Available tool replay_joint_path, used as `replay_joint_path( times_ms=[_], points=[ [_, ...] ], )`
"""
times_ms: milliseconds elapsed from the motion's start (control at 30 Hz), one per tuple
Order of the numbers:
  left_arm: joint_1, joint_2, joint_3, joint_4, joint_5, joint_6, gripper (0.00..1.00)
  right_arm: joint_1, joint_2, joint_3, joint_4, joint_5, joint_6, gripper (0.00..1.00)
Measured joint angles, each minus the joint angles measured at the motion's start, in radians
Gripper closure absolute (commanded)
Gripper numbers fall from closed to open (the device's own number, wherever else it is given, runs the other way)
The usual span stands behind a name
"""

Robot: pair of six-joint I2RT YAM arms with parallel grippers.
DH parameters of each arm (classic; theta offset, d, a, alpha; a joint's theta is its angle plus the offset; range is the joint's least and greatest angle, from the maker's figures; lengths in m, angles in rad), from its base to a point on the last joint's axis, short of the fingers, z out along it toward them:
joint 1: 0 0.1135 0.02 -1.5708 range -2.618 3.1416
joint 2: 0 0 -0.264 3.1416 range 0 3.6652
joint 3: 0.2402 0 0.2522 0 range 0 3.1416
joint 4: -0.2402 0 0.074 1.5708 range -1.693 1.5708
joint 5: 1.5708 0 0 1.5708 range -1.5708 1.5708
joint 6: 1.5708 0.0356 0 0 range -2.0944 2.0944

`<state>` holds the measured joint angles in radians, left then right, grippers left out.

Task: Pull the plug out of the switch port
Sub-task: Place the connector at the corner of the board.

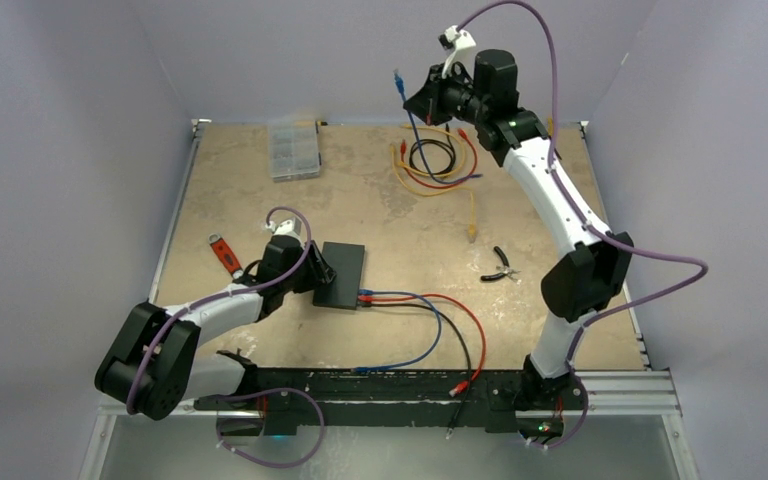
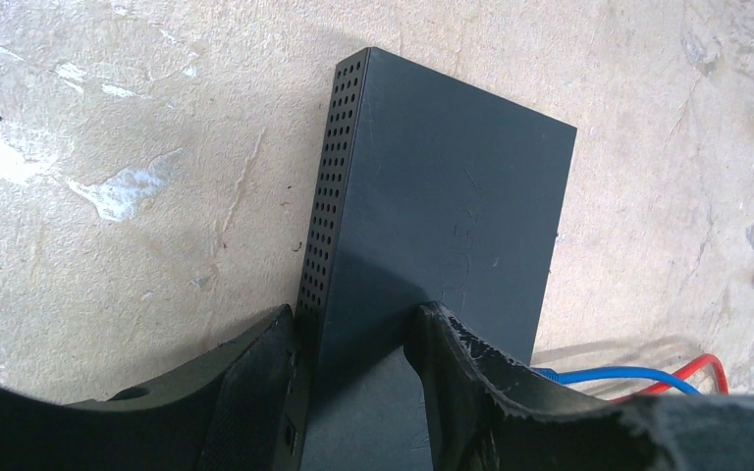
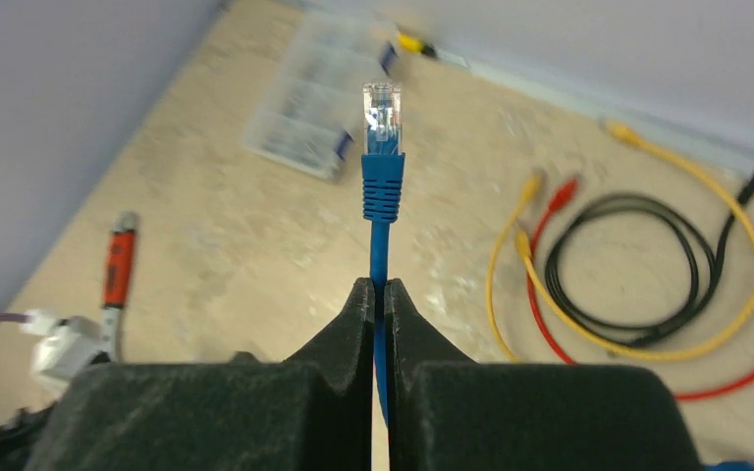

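Note:
The switch point(image 1: 340, 272) is a flat matte-black box left of the table's middle. My left gripper point(image 1: 312, 268) holds its left end. In the left wrist view, one finger point(image 2: 255, 363) presses the perforated side and the other finger point(image 2: 461, 363) rests on the top of the switch point(image 2: 452, 196). Blue, red and black cables point(image 1: 372, 297) still run from its right edge. My right gripper point(image 1: 425, 100) is raised high at the back and is shut on a blue cable point(image 3: 381, 245). That cable's clear plug point(image 3: 381, 118) points free in the air above the fingers point(image 3: 353, 324).
A clear compartment box point(image 1: 293, 150) stands at the back left. Coiled yellow, red and black cables point(image 1: 438, 158) lie at the back middle. Pliers point(image 1: 500, 266) lie to the right of the switch. A red-handled tool point(image 1: 225, 255) lies to its left.

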<state>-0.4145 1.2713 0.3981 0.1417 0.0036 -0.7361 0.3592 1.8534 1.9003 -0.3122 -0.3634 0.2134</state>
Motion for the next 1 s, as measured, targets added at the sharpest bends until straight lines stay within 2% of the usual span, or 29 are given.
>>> replay_joint_path(
  times_ms=[200,367,600,800,933,1000],
  points=[
    [0.000,0.001,0.000,0.001,0.000,0.000,0.52,0.000,0.117,-0.064,-0.030,0.118,-0.025,1.00],
    [0.000,0.007,0.000,0.010,0.001,0.000,0.52,0.000,0.211,-0.060,-0.035,0.144,-0.033,1.00],
    [0.000,0.010,0.002,0.012,0.004,0.005,0.52,0.000,0.378,0.115,-0.051,0.128,-0.032,1.00],
    [0.000,0.011,0.002,0.013,0.009,0.010,0.52,0.000,0.535,0.357,-0.095,0.105,-0.020,1.00],
    [0.000,0.012,0.002,0.015,0.011,0.014,0.52,0.000,0.574,0.402,-0.095,0.103,-0.013,1.00],
    [0.000,0.012,0.002,0.015,0.011,0.014,0.52,0.000,0.579,0.401,-0.095,0.112,-0.012,0.88]
  ],
)
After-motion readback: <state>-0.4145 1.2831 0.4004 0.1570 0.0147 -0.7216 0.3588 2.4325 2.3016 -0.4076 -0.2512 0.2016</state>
